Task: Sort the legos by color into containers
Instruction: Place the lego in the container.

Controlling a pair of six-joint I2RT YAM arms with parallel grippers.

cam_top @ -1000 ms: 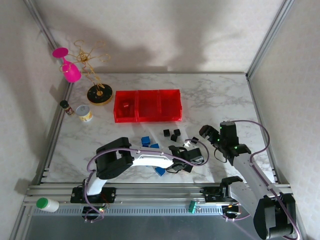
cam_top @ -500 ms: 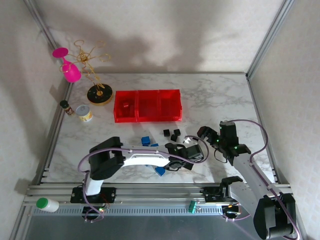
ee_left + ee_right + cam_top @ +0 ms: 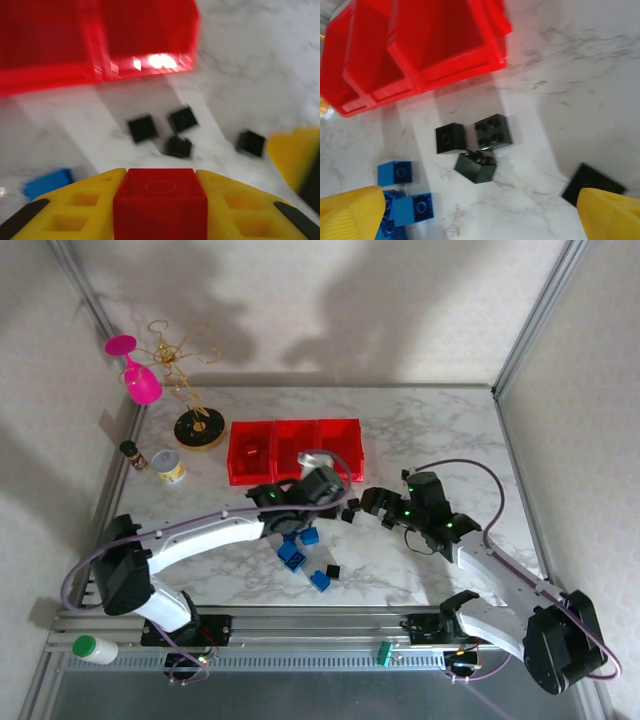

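Note:
My left gripper (image 3: pixel 322 483) is shut on a red lego (image 3: pixel 160 200), pinched between its yellow fingers (image 3: pixel 75 205), just in front of the red containers (image 3: pixel 295 468). Another red lego (image 3: pixel 250 452) lies in the left container. Black legos (image 3: pixel 451 138) (image 3: pixel 493 132) (image 3: pixel 476 167) lie grouped on the marble in front of the right container, a fourth black one (image 3: pixel 592 182) sits to their right. Blue legos (image 3: pixel 290 552) (image 3: pixel 320 580) lie nearer the arms. My right gripper (image 3: pixel 378 508) hangs open just right of the black group, nothing between its fingers (image 3: pixel 350 212).
A small tin can (image 3: pixel 169 466), a dark bottle (image 3: pixel 131 452), a gold wire stand (image 3: pixel 198 426) and a pink glass (image 3: pixel 140 375) stand at the back left. One lone black lego (image 3: pixel 333 570) lies near the front. A white bottle (image 3: pixel 92 648) lies on the front rail.
My left arm has swung from the front centre back to the containers, carrying the red lego. My right gripper has shifted left toward the black legos, still open.

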